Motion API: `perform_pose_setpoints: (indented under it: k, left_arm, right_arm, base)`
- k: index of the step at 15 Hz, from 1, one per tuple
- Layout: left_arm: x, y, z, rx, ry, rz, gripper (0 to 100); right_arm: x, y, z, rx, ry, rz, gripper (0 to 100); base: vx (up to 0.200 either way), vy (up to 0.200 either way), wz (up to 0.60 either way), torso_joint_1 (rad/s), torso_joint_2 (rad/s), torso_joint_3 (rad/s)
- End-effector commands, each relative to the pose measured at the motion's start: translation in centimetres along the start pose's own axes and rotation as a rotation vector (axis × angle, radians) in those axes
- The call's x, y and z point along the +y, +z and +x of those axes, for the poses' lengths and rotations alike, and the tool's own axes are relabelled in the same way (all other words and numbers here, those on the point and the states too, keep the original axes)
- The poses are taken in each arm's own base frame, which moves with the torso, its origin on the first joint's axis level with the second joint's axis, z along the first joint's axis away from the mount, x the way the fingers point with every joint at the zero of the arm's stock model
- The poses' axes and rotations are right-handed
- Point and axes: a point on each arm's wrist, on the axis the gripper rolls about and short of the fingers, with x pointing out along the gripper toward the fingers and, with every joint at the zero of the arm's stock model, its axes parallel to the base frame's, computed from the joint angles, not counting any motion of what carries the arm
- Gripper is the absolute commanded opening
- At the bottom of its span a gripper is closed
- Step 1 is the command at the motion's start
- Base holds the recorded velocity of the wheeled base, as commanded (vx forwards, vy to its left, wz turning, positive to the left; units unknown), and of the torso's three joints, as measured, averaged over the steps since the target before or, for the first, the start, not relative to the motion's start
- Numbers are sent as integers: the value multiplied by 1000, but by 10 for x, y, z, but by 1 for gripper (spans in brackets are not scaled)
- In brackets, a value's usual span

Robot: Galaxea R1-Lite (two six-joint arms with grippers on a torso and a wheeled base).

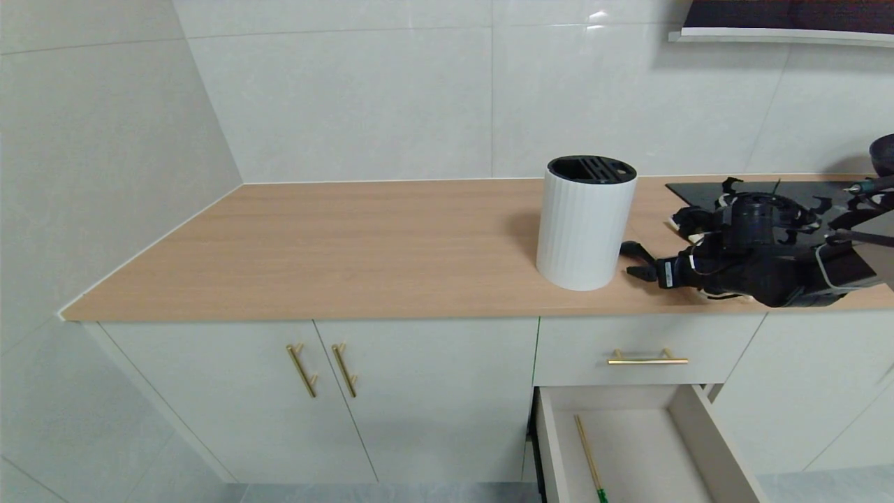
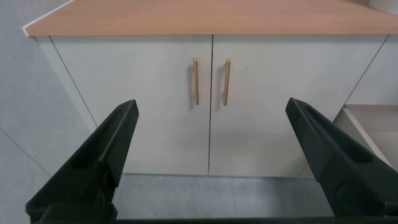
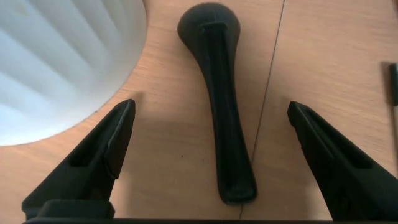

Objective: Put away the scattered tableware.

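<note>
One chopstick (image 1: pixel 589 457): lying in the open drawer (image 1: pixel 635 447), near right.
Black handle (image 3: pixel 224 124): lying on the bench (image 1: pixel 349 244) beside the white holder (image 1: pixel 585 223).
Right hand (image 3: pixel 210 106): released, hovering over that handle.
Left hand (image 2: pixel 211 109): released, facing cupboard doors (image 2: pixel 155 112).

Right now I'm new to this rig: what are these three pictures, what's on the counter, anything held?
This is a wheeled robot with two arms, each ending in a gripper. The wide picture comes from its head camera, looking down at a wooden counter. The other two come from wrist cameras; the dark shapes at their edges are that gripper's own fingers. The left gripper is open, facing cabinet doors, holding nothing. The right gripper is open over the counter, a black utensil handle lying between its fingers, not gripped. Beside it stands a white ribbed holder. Below, an open drawer holds a thin wooden stick, likely a chopstick.
</note>
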Motion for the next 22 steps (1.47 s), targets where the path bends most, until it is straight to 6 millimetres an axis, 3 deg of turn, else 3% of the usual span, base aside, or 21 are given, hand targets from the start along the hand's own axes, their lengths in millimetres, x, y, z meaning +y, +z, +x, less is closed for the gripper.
perform_pose_setpoints:
  k: [1, 4, 5, 11, 16, 20, 22]
  left_arm:
    - [0, 0, 0, 0, 1, -1, 100]
    - [0, 0, 0, 0, 1, -1, 100]
    - [0, 0, 0, 0, 1, -1, 100]
    - [0, 0, 0, 0, 1, -1, 100]
    - [0, 0, 0, 0, 1, -1, 100]
    - [0, 0, 0, 0, 1, -1, 100]
    - [0, 0, 0, 0, 1, -1, 100]
  right_arm:
    - [-1, -5, 5, 11, 0, 3, 100]
    - [-1, -6, 5, 13, -1, 2, 100]
    - [-1, -6, 6, 15, -1, 4, 0]
    - [-2, -13, 11, 31, 1, 7, 0]
    - [-3, -5, 7, 14, -28, 6, 0]
    - [1, 14, -12, 3, -115, 55, 0]
    - [21, 27, -38, 67, -191, 127, 0]
  base:
    - [0, 0, 0, 0, 0, 0]
    - [0, 0, 0, 0, 0, 0]
    - [0, 0, 0, 0, 0, 0]
    - [0, 0, 0, 0, 0, 0]
    - [0, 0, 0, 0, 0, 0]
    - [0, 0, 0, 0, 0, 0]
    - [0, 0, 0, 0, 0, 0]
